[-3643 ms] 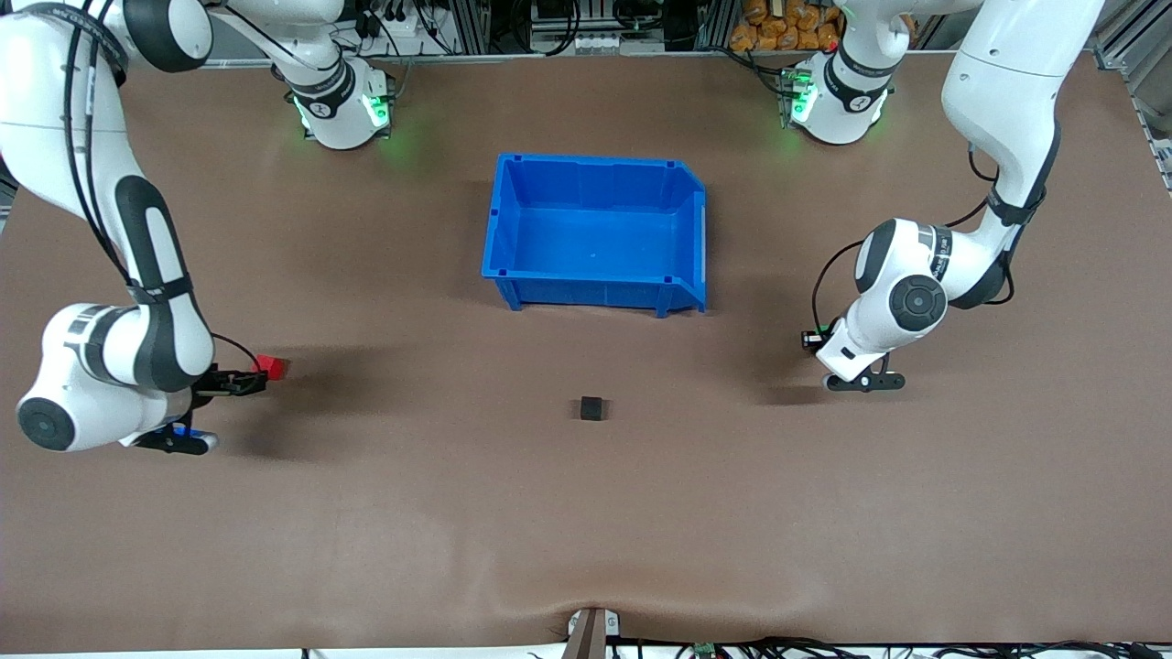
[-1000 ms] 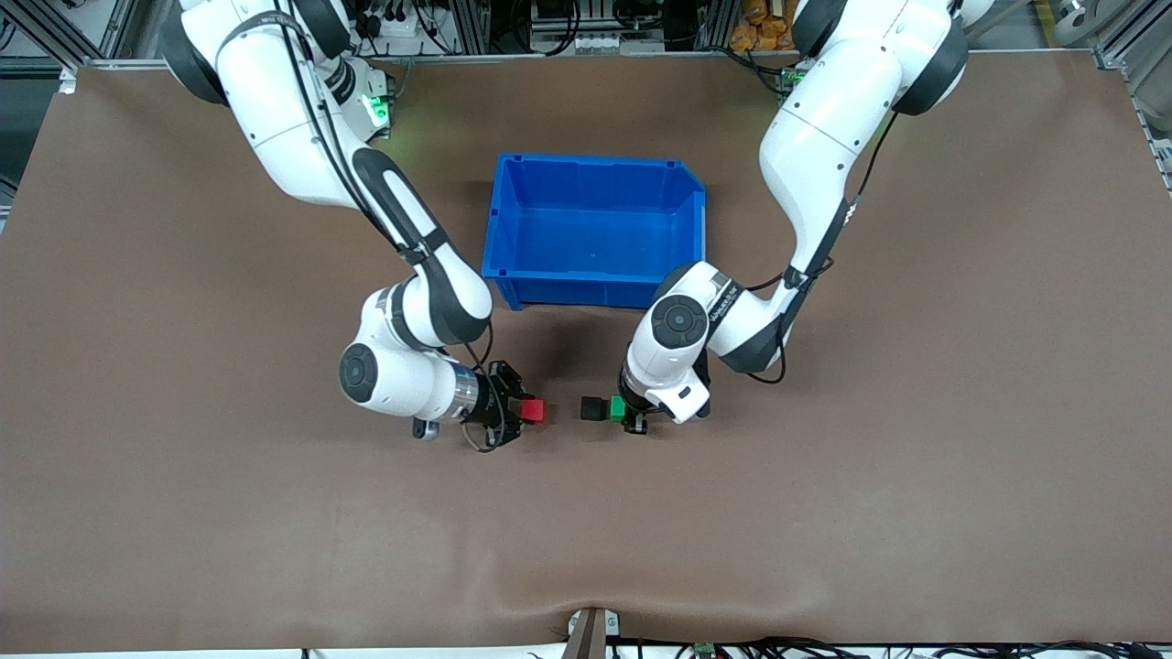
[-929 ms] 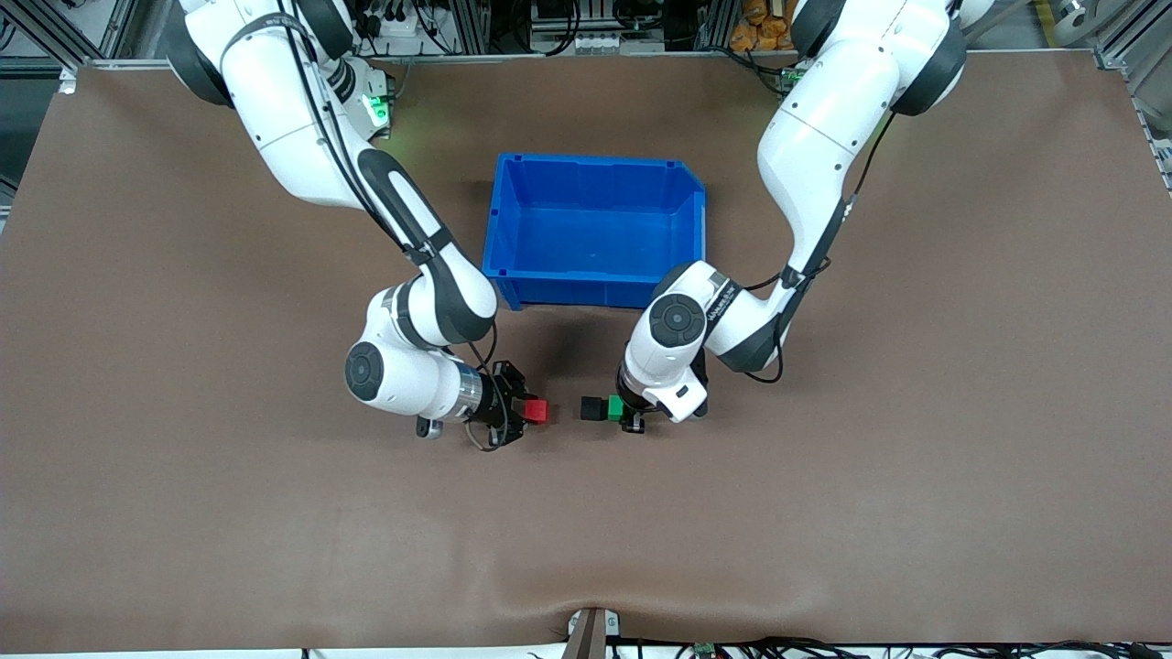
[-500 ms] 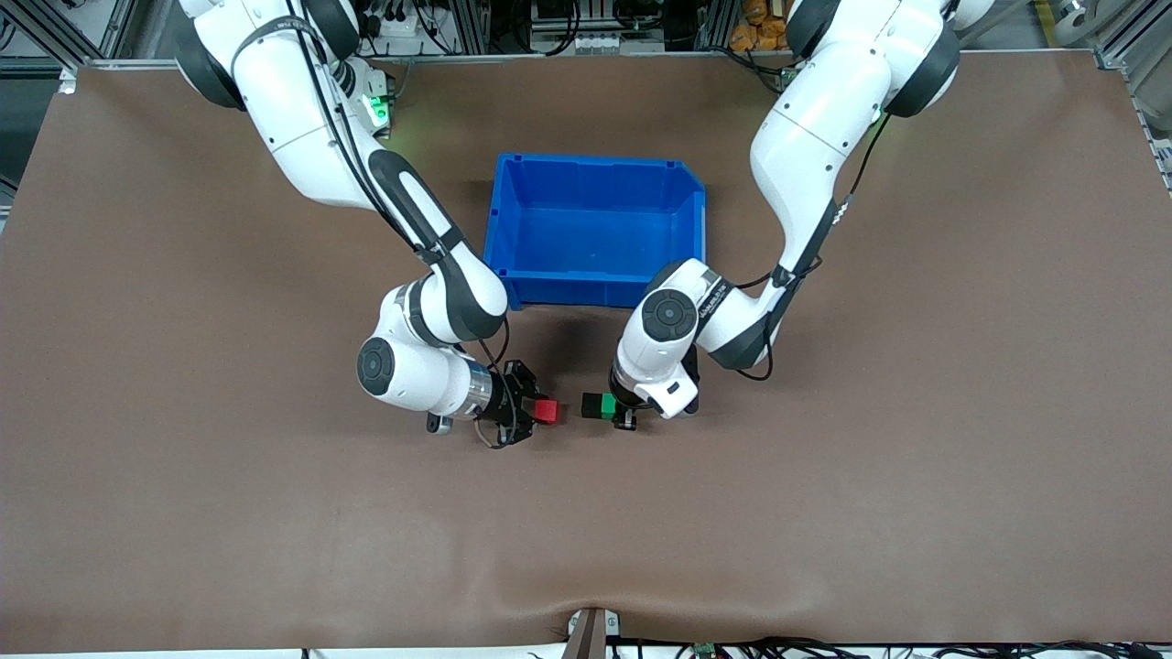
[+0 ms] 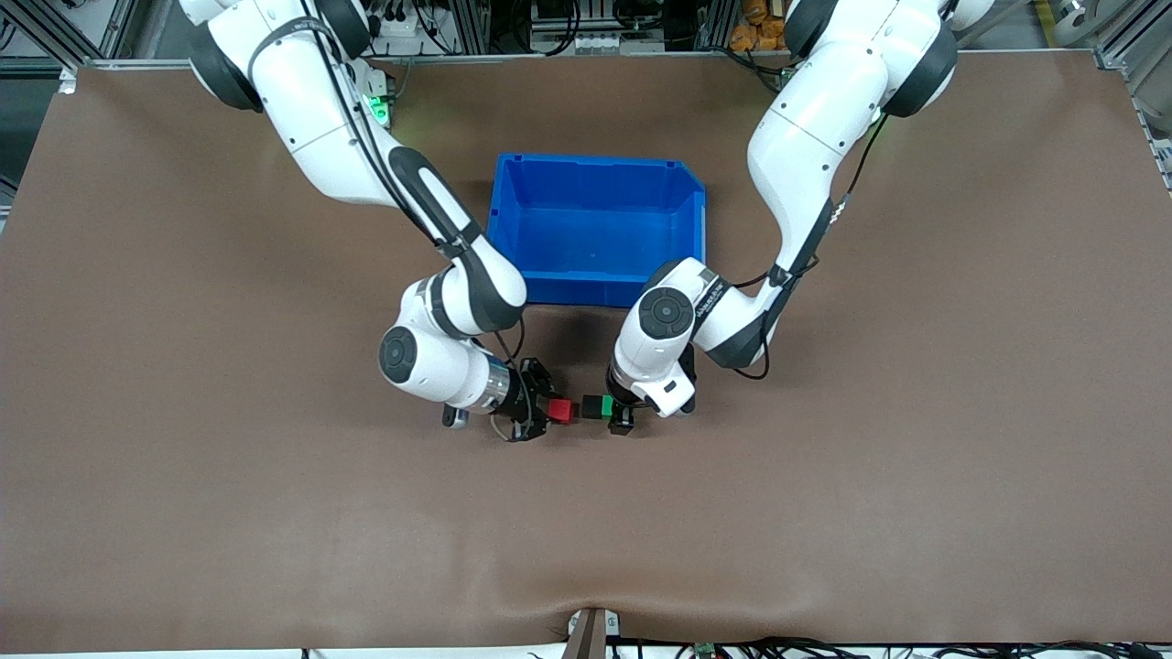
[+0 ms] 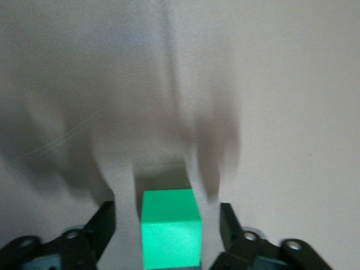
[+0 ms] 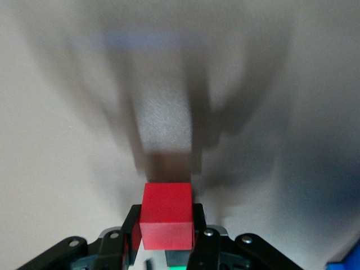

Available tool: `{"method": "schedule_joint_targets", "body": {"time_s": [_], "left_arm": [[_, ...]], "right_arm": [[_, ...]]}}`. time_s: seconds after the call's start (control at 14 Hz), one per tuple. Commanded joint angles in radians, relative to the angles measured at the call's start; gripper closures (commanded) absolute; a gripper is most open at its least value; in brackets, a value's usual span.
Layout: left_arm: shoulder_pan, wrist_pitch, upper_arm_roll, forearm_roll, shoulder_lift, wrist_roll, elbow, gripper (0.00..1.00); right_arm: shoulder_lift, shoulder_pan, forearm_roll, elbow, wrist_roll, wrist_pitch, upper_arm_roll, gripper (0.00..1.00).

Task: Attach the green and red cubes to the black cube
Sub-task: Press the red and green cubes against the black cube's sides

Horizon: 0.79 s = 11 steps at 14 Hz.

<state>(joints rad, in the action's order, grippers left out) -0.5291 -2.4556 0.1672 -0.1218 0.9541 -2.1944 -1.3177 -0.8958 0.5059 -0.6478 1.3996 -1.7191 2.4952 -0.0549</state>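
Note:
The black cube [image 5: 591, 406] lies on the table, nearer to the front camera than the blue bin. The green cube [image 5: 606, 405] sits against its side toward the left arm's end. My left gripper [image 5: 615, 410] is low at the green cube [image 6: 170, 228], its fingers [image 6: 104, 224] spread with table showing on both sides of the cube. My right gripper [image 5: 553, 412] is shut on the red cube [image 5: 561, 411], held just off the table a small gap from the black cube's side toward the right arm's end. In the right wrist view the red cube [image 7: 167, 215] sits between the fingers [image 7: 198, 225].
The blue bin [image 5: 596, 286] stands open just farther from the front camera than the cubes, with both forearms close to its front wall. The brown table [image 5: 824, 513] stretches wide around.
My right gripper has carried the red cube toward the black cube, closing most of the gap. My left gripper has pushed the green cube up against the black cube.

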Motion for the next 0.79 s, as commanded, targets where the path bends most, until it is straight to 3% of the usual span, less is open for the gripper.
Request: {"method": "schedule_joint_targets", "body": {"time_s": [0.0, 0.07, 0.14, 0.5, 0.57, 0.71], "left_arm": [[0.001, 0.114, -0.014, -0.002, -0.061, 0.008, 0.012, 0.0], [0.01, 0.16, -0.017, -0.004, -0.084, 0.019, 0.011, 0.0], [0.024, 0.188, -0.015, -0.004, -0.107, 0.039, 0.011, 0.0], [0.135, 0.344, 0.002, 0.013, -0.25, 0.258, -0.003, 0.0], [0.155, 0.383, 0.003, 0.016, -0.283, 0.33, -0.014, 0.0], [0.205, 0.452, 0.006, 0.025, -0.348, 0.474, -0.028, 0.0]], "right_arm": [[-0.02, 0.02, -0.013, -0.014, -0.008, 0.016, 0.009, 0.52], [-0.02, 0.022, -0.007, -0.013, -0.01, 0.014, 0.01, 0.13], [-0.019, 0.023, -0.007, -0.013, -0.008, 0.014, 0.012, 0.0], [0.009, -0.01, 0.0, -0.016, 0.009, 0.004, 0.018, 0.0], [0.026, -0.03, 0.04, -0.019, 0.021, 0.004, 0.032, 0.0], [0.035, -0.043, 0.217, -0.072, 0.039, -0.004, 0.075, 0.0]]}}
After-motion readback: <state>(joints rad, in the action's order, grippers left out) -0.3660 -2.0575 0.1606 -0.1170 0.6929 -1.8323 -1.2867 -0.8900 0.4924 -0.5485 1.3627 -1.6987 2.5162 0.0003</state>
